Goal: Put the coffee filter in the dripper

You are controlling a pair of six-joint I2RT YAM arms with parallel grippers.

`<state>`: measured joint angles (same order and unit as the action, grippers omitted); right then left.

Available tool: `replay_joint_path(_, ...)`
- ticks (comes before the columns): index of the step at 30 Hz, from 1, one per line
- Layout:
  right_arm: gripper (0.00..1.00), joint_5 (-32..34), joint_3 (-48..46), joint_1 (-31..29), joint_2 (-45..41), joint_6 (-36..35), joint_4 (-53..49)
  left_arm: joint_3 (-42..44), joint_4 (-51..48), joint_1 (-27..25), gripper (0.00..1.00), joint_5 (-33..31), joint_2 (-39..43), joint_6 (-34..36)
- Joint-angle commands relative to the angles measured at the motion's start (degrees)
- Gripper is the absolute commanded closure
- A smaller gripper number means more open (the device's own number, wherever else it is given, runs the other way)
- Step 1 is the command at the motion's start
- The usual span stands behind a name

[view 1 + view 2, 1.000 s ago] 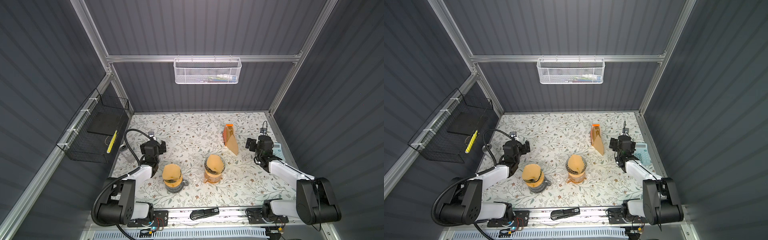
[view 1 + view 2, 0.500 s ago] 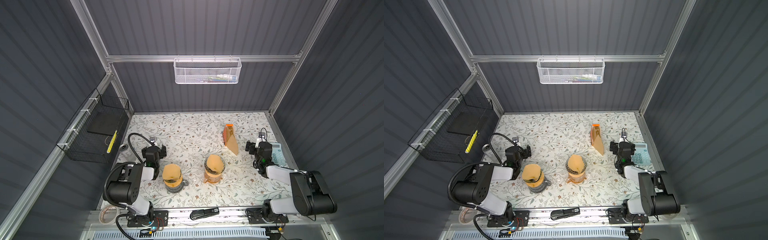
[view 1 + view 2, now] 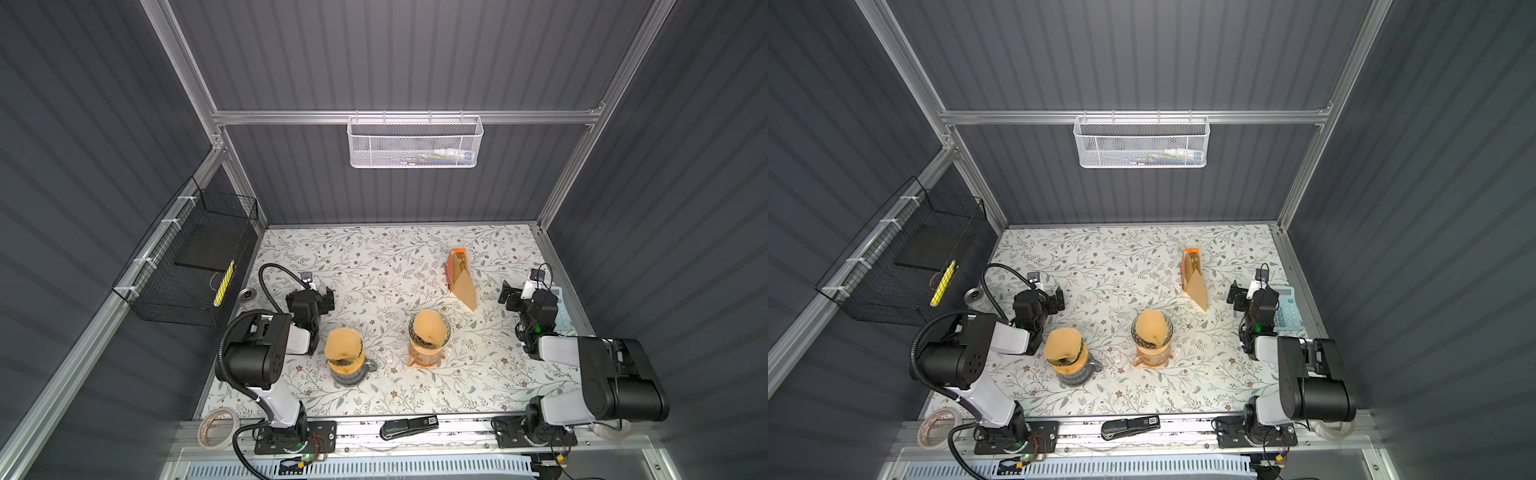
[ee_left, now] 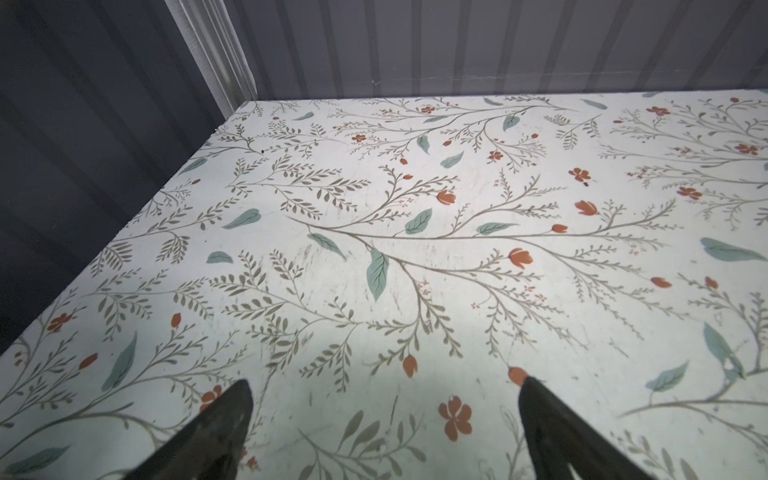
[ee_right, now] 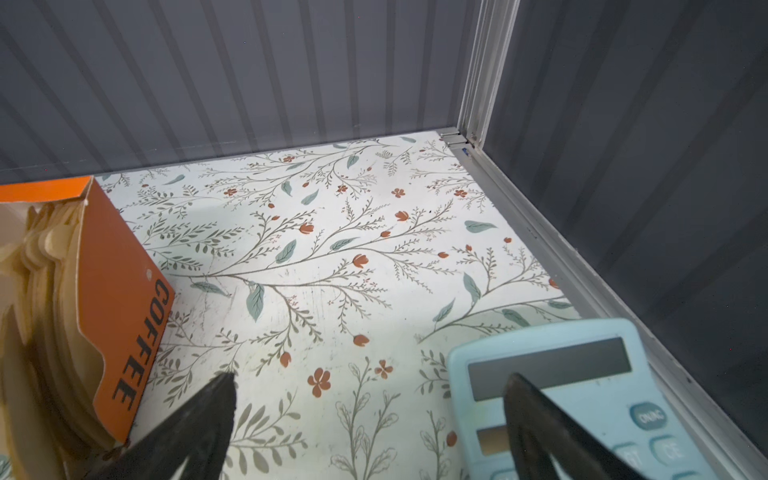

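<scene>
Nearer than the orange cardboard filter box (image 3: 455,266), two glass carafes carry the left dripper (image 3: 345,366) and the right dripper (image 3: 424,344). Each seats a tan paper-cone coffee filter (image 3: 429,326). The left end effector (image 4: 384,386), well left of the box, and the right end effector (image 5: 370,382), near its right, stand with jaws spread and empty. The box holds stacked filters. The table (image 3: 374,266) is a matte floral print. Beyond the box, a white mesh basket (image 3: 415,141) hangs on the ribbed grey wall.

twin high overhead views of whole table (image 3: 374,257); wrist views low, close
</scene>
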<state>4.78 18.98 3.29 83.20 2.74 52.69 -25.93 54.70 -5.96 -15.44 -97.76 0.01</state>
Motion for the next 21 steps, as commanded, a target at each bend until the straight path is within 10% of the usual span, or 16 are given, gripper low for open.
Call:
replay_joint_path(1, 0.01, -2.2, -0.4, 0.1, 0.6, 0.9, 3.6, -0.9, -2.2, 0.5, 0.00, 1.0, -0.6, 1.1)
replay_joint_path(21, 0.01, -2.2, -0.6, 0.1, 0.3, 0.8, 3.4, -0.7, -1.9, 0.6, 0.00, 0.8, -0.5, 1.0)
